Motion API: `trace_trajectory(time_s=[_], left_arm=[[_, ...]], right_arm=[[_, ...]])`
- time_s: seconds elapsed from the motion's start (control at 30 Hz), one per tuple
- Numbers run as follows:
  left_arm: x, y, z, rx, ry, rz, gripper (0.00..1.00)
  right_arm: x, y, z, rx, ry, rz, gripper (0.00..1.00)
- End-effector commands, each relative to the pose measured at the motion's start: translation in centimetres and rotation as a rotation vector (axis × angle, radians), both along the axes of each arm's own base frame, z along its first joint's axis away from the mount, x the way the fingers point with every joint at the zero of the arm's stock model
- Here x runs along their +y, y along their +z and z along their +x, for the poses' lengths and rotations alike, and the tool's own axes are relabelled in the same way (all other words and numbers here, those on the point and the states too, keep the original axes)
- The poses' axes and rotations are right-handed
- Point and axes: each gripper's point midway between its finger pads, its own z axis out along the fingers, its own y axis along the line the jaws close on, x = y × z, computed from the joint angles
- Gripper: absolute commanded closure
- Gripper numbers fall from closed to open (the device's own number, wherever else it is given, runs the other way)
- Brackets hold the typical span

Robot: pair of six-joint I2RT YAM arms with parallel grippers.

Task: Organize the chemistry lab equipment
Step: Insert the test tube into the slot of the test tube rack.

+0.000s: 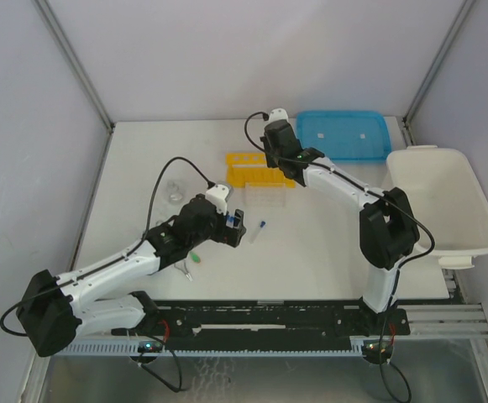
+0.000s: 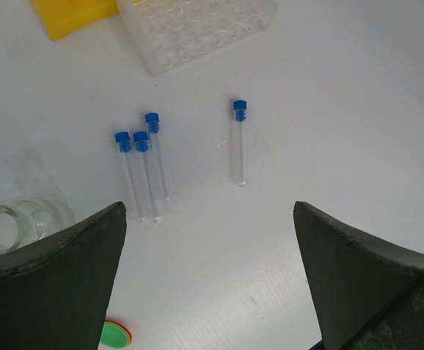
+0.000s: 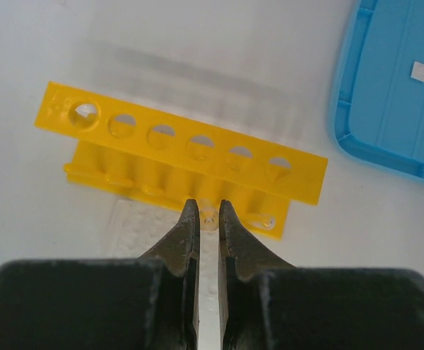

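RISK: tubes [image 2: 153,164] are round and clear, may roll off or skid when left pincer [image 2: 208,219] closes; three lie touching, so two could be pinched | LOOK: blue-capped, flat on counter [image 2: 357,95], one apart | left pincer released above; right pincer [image 3: 209,219] clenched on a small clear thing, likely a tube, over rack [image 3: 182,142]

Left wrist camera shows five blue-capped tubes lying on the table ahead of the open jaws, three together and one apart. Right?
Not five: the left wrist view shows four blue-capped tubes lying on the table, three together and one apart, ahead of the open jaws.
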Motion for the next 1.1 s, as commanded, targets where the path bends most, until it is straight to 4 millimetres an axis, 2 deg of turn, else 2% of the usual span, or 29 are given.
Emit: trace_trajectory(time_s=[0.0, 1.07], left_arm=[[-0.1, 2.5, 0.9, -0.053, 0.013, -0.032, 0.00], [0.4, 1.4, 0.5, -0.033, 0.011, -0.022, 0.00]], right_arm=[[0.8, 3.7, 1.5, -0.101, 0.000, 0.031, 1.00], [3.0, 1.5, 2.0, -0.058, 0.032, 0.025, 1.00]])
